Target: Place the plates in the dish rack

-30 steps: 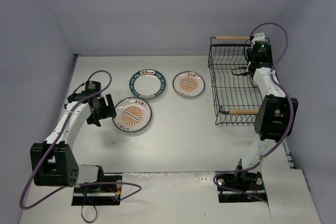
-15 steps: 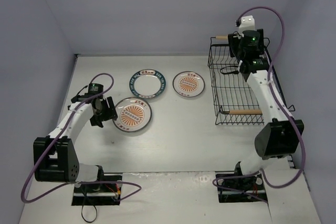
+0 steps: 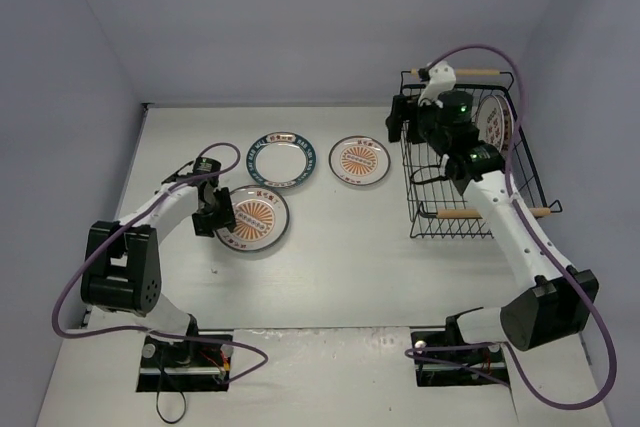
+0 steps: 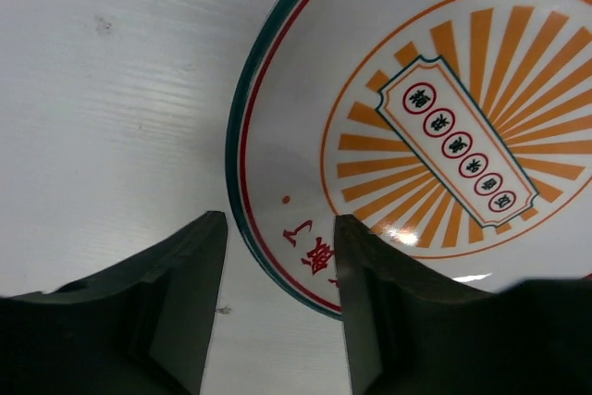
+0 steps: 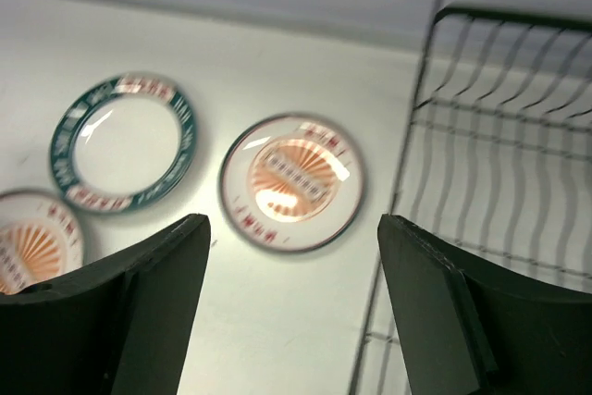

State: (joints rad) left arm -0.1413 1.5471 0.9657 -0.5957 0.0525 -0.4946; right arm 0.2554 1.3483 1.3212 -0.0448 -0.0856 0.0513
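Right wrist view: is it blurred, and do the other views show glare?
Right wrist view: yes, smeared; the black wire dish rack looks soft. Left wrist view: sharp, with white glare spots on the round orange sunburst plate. Top external view: sharp, evenly lit.

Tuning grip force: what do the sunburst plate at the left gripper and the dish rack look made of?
Sunburst plate: glossy glazed ceramic or melamine; glare spots show on it. Dish rack: thin black coated metal wire, likely; its bar handles look like pale wood.

Table (image 3: 350, 267): bare near strip and middle, passable. Teal-rimmed plate (image 3: 282, 160), far sunburst plate (image 3: 359, 160), near sunburst plate (image 3: 252, 218): lying close together, narrow gaps. Dish rack (image 3: 412, 187): two racked plates (image 3: 495, 119) upright at right side; other slots free.
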